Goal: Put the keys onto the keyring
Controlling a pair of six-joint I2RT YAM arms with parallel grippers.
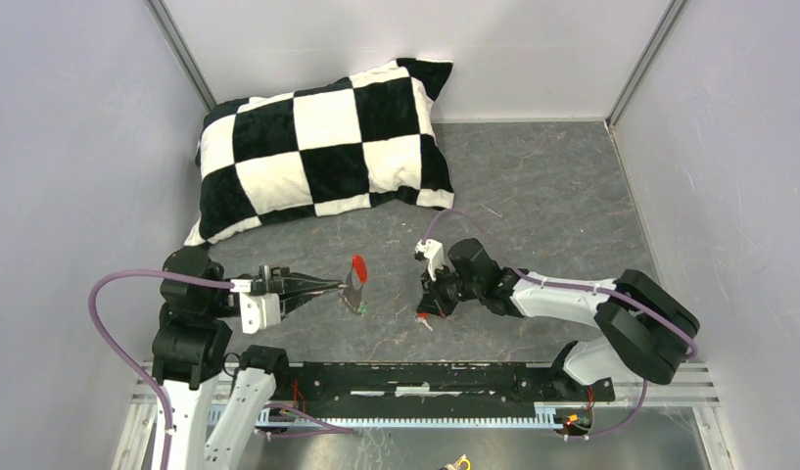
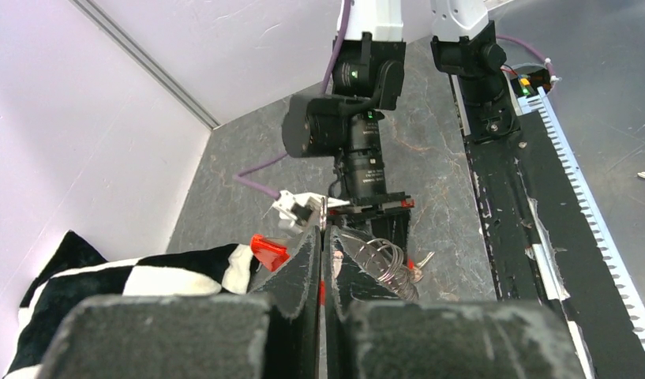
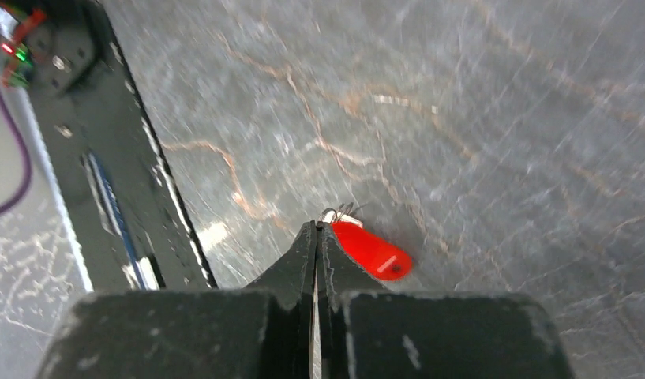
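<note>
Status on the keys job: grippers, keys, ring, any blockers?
Left gripper shut on keyring, green key beside it. Right gripper shut on red key, apart from the ring. Pillow behind, not in the way.

One checkered pillow (image 1: 322, 147), one keyring (image 1: 357, 268), one red-headed key (image 3: 372, 250), one green-headed key (image 1: 362, 310), two robot arms (image 1: 195, 333) (image 1: 562, 294)

A keyring of coiled silvery wire (image 2: 380, 264), joined to a curved, bright red plastic fob (image 1: 358, 266), is pinched in the closed tips of the left gripper (image 1: 339, 287), with the fob standing above the ring. A tiny green-headed key (image 1: 361, 309) shows just below the ring; whether it is threaded on cannot be told. The tiny red-headed key (image 3: 370, 249) sits well apart, its metal end caught in the closed tips of the right gripper (image 3: 316, 229), its head angled away
</note>
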